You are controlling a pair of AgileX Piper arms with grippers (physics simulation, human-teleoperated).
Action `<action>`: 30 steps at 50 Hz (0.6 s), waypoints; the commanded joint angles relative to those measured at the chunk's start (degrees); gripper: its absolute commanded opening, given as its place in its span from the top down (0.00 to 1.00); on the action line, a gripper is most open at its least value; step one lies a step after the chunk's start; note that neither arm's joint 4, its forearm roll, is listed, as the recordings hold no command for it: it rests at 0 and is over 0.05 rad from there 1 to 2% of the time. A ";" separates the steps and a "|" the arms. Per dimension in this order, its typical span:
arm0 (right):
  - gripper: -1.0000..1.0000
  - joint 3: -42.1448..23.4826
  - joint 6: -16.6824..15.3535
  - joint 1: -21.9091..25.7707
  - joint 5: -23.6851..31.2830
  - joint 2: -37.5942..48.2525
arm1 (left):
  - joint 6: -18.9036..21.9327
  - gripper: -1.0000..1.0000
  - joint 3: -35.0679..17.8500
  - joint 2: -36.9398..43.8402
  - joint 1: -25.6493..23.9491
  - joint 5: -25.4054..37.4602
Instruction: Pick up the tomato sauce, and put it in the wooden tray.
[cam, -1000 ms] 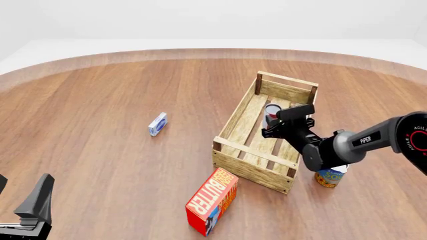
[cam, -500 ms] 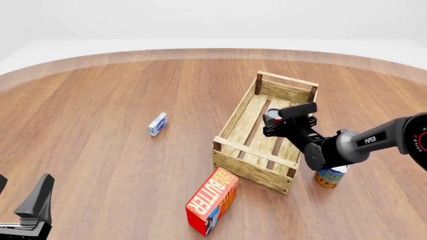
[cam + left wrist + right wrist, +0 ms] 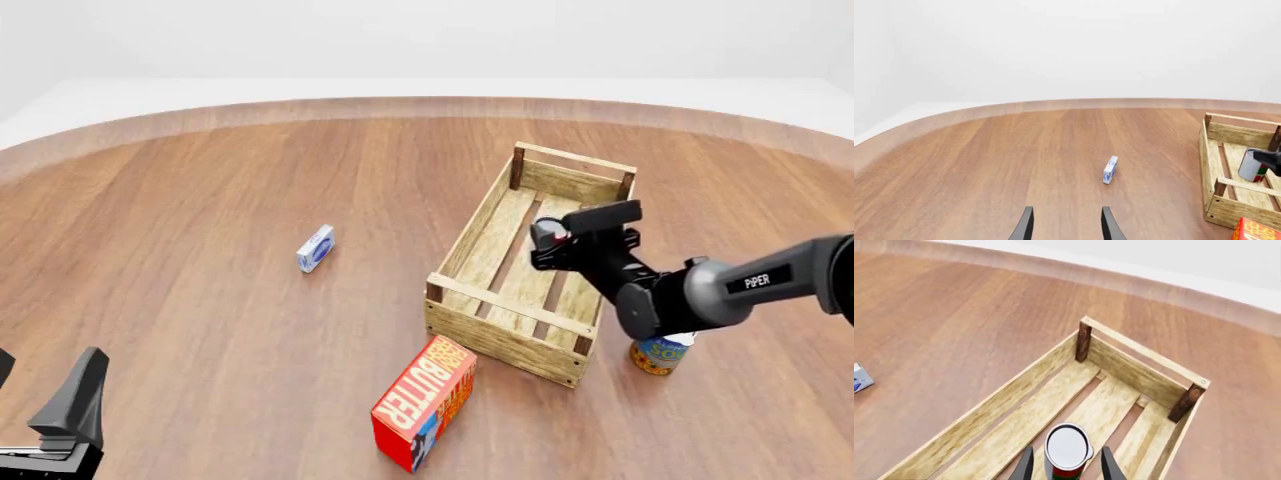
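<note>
The right pincer (image 3: 1066, 462) straddles the tomato sauce (image 3: 1067, 449) inside the wooden tray (image 3: 1134, 371), apparently gripping it. Released tilted, it may topple onto the slats. The left pincer (image 3: 1066, 225) is apart.

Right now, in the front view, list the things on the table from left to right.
Left hand → small blue and white box → red butter box → wooden tray → blue and yellow can.
</note>
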 commanded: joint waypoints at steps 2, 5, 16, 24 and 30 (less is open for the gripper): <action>0.00 1.26 -0.46 -0.20 0.73 -2.83 | 0.00 0.00 0.00 0.00 0.00 0.00; 0.00 1.87 -0.63 -0.11 0.80 -3.65 | 0.00 0.00 0.00 0.00 0.00 0.00; 0.00 4.23 -0.72 0.04 1.26 -7.57 | 0.00 0.00 0.00 0.00 0.00 0.00; 0.00 6.17 -0.82 -0.17 1.87 -11.27 | 0.00 0.00 0.00 0.00 0.00 0.00; 0.00 7.69 -1.11 -0.16 2.62 -14.31 | 0.00 0.00 0.00 0.00 0.00 0.00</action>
